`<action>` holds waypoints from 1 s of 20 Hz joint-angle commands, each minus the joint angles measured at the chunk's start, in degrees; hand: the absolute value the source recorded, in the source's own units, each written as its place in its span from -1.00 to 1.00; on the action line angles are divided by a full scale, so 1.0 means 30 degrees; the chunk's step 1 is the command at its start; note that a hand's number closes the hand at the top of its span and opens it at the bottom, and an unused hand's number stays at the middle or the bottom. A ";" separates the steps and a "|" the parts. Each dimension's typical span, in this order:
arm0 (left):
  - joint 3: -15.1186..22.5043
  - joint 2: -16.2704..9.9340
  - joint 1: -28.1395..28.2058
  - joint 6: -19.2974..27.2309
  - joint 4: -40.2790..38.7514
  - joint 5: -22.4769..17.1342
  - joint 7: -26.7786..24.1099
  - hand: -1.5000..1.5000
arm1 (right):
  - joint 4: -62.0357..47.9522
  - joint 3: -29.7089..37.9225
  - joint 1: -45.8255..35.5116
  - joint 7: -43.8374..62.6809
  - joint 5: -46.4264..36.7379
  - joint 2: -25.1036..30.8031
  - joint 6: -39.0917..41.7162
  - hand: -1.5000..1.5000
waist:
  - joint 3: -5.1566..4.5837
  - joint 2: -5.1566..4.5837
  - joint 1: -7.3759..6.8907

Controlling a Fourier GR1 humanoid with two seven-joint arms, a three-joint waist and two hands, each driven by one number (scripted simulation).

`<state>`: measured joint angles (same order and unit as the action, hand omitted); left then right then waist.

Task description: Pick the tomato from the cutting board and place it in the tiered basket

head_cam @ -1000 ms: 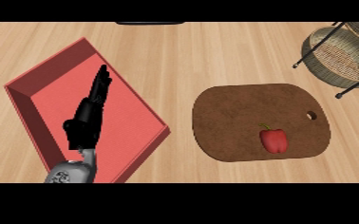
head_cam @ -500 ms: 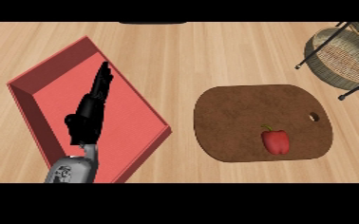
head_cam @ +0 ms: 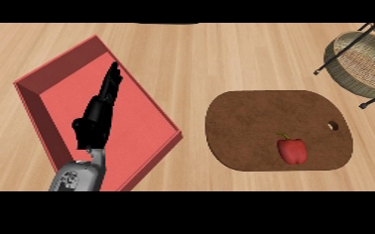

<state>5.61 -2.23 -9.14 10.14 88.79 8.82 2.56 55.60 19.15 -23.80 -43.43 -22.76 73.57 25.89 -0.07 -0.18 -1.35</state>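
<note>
A red, pepper-shaped vegetable with a green stem (head_cam: 293,150) lies on the brown cutting board (head_cam: 256,119), near the board's lower right. The wicker tiered basket (head_cam: 355,62) on black legs stands at the right edge, far above the board. My left hand (head_cam: 96,114) hovers over the red tray at the left, fingers straight and pointing away from me, holding nothing. It is well left of the board. My right hand does not show.
A red tray (head_cam: 44,109) with raised walls sits at the left under my left hand. Wooden counter (head_cam: 219,54) stretches between tray, board and basket. A dark object's edge (head_cam: 168,24) shows at the top.
My left forearm and hand have stayed in place over the tray. The vegetable, board and basket have not moved.
</note>
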 commanded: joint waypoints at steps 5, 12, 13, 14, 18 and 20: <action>0.0098 0.0205 0.0822 0.0087 -0.0781 0.0281 -0.1509 0.00 | -0.1294 -0.2342 -0.3896 0.1260 -0.0683 -0.1280 0.0797 1.00 | 0.0016 -0.0047 -0.0047; -0.0138 0.0150 0.0115 -0.0270 -0.0335 -0.0087 -0.0485 0.00 | -0.4195 -0.4308 -0.7622 0.1653 -0.3312 -0.3522 -0.1804 1.00 | 0.0024 -0.0102 -0.0221; -0.0621 -0.0459 0.0004 -0.0881 0.0082 -0.0583 -0.0063 0.00 | -0.5562 -0.4264 -0.7990 0.0550 -0.3806 -0.2991 -0.2047 1.00 | 0.0031 -0.0123 -0.0278; -0.0308 -0.0021 -0.0331 -0.0430 -0.0283 -0.0176 -0.0138 0.00 | -0.6485 -0.4471 -0.8883 0.0250 -0.4348 -0.2712 -0.2232 1.00 | 0.0037 -0.0198 -0.0447; 0.0166 0.0074 0.0443 -0.0281 0.0965 0.0177 0.0453 0.00 | -0.7720 -0.5214 -0.9729 0.0472 -0.5771 -0.4199 -0.3551 1.00 | 0.0036 -0.0114 -0.0332; 0.0110 0.0047 0.0615 -0.0398 0.0535 0.0056 -0.0425 0.00 | -0.9402 -0.4507 -1.0507 0.1937 -0.4752 -0.4158 -0.1020 1.00 | 0.0027 -0.0208 -0.0686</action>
<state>5.82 -1.59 -9.29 9.45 89.49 9.12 2.85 33.38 5.14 -51.19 -41.40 -37.12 62.83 18.56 0.04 -0.69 -2.60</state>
